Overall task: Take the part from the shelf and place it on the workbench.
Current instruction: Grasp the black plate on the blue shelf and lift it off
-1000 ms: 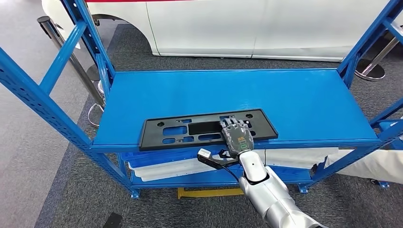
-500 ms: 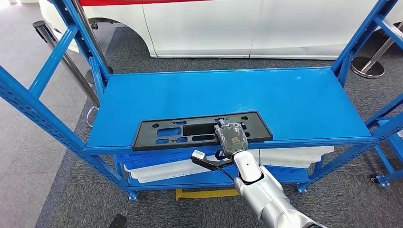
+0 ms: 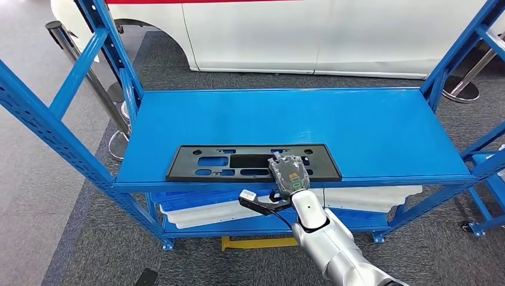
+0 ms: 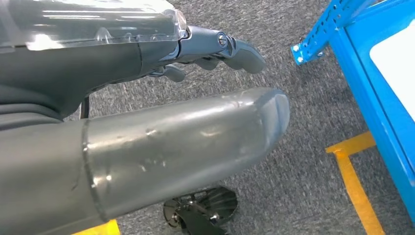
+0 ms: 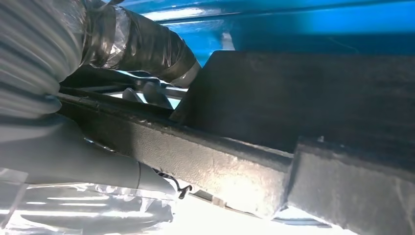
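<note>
The part is a long flat black plastic frame with cut-outs. It lies along the front edge of the blue shelf's top board. My right hand grips its front edge right of the middle, fingers curled over the top. In the right wrist view the black part fills the close foreground, with my thumb above it and the fingers below. My left hand hangs beside the shelf over the grey carpet, holding nothing, its fingers apart.
Blue uprights frame the shelf on both sides. White panels lie on the lower board. A white car stands behind, metal posts at the back corners. Yellow tape marks the carpet below.
The part has turned from a slant to lie parallel with the shelf's front edge. My right hand's fingers have closed on its edge. The view shifted slightly.
</note>
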Robot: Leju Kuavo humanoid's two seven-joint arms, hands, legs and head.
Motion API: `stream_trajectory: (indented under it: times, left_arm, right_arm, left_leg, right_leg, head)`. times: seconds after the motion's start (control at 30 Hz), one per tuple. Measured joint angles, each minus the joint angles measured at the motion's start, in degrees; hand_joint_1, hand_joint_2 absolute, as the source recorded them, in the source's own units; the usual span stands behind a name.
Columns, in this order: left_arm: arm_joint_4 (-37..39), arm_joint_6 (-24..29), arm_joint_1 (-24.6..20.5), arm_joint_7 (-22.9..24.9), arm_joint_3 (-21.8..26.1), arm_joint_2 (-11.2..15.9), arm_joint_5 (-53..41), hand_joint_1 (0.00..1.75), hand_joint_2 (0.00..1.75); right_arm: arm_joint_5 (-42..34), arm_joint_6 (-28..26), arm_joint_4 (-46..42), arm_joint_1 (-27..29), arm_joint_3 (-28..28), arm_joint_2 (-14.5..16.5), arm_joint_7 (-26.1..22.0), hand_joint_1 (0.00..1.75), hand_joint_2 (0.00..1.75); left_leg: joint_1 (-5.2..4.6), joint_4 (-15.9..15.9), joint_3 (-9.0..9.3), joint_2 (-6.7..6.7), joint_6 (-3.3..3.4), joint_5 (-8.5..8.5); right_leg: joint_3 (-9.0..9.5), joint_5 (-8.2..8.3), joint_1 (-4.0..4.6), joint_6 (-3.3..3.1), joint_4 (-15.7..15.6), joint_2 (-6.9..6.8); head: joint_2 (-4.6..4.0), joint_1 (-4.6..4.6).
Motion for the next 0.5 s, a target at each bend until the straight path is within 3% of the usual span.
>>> stream_trajectory:
  times: [0.03,0.13,0.2,0.3,0.33,0.37,0.4,0.5]
  left_arm:
    - [0.00,-0.02,-0.01,-0.04,0.11,-0.09,-0.07,0.00,0.00]
    - [0.00,0.08,0.17,-0.44,0.89,-0.29,-0.03,0.00,0.00]
    - [0.00,0.27,0.46,-1.00,1.69,-0.45,0.15,0.00,0.00]
    - [0.00,0.68,1.14,-1.91,3.15,-0.72,0.50,0.00,0.00]
    - [0.00,0.89,1.48,-2.19,3.63,-0.79,0.59,0.00,0.00]
    - [0.00,1.14,1.92,-2.52,4.21,-0.88,0.71,0.00,0.00]
    - [0.00,1.38,2.37,-2.87,4.76,-0.96,0.83,0.00,0.00]
    - [0.00,1.91,3.29,-3.60,6.31,-1.25,1.04,0.00,0.00]
  right_arm:
    - [-1.80,-0.40,-0.45,0.11,-0.01,0.01,-1.28,1.75,1.75]
    - [-11.43,-1.45,-4.03,1.71,-0.25,0.04,-7.68,1.75,1.75]
    - [-20.40,-1.15,-9.53,3.98,-0.39,0.16,-12.42,1.75,1.75]
    - [-35.16,0.04,-22.52,9.08,-0.42,0.45,-18.06,1.75,1.75]
    - [-39.30,0.28,-27.16,11.08,-0.41,0.46,-19.36,1.75,1.75]
    - [-43.49,0.38,-32.23,13.34,-0.41,0.34,-20.86,1.75,1.75]
    - [-47.68,0.36,-37.47,15.46,-0.41,0.10,-22.52,1.75,1.75]
    - [-58.76,0.86,-51.76,20.62,-0.51,-1.22,-26.46,1.75,1.75]
  left_leg:
    - [-0.08,0.04,0.00,-0.02,-0.25,-0.05]
    - [0.01,-0.07,-0.04,-0.02,-1.26,-0.13]
    - [0.22,1.76,-0.76,0.02,-1.85,-1.66]
    - [0.33,11.66,-5.17,0.04,-2.46,-7.09]
    - [0.35,14.57,-6.54,0.05,-2.61,-8.12]
    - [0.36,15.72,-7.09,0.07,-2.72,-8.06]
    - [0.39,14.62,-6.58,0.08,-2.76,-6.89]
    - [0.44,4.34,-1.66,0.05,-2.59,-1.78]
  right_leg:
    - [0.96,0.47,0.15,-0.24,-2.05,0.01]
    - [1.29,0.62,0.43,-1.00,-3.08,0.00]
    - [1.53,1.01,0.16,-1.79,-3.70,-0.08]
    - [1.56,1.07,0.10,-2.37,-3.95,-0.20]
    - [1.55,0.99,0.14,-2.40,-3.92,-0.25]
    - [1.56,0.87,0.15,-2.36,-3.85,-0.28]
    - [1.60,0.70,0.12,-2.24,-3.73,-0.30]
    - [1.61,-0.12,0.07,-1.48,-2.87,-0.28]
  head:
    - [0.00,-0.01]
    - [0.00,0.01]
    - [0.00,-0.01]
    - [0.00,-0.02]
    - [0.00,-0.02]
    - [0.00,-0.01]
    - [0.00,-0.02]
    - [0.00,-0.03]
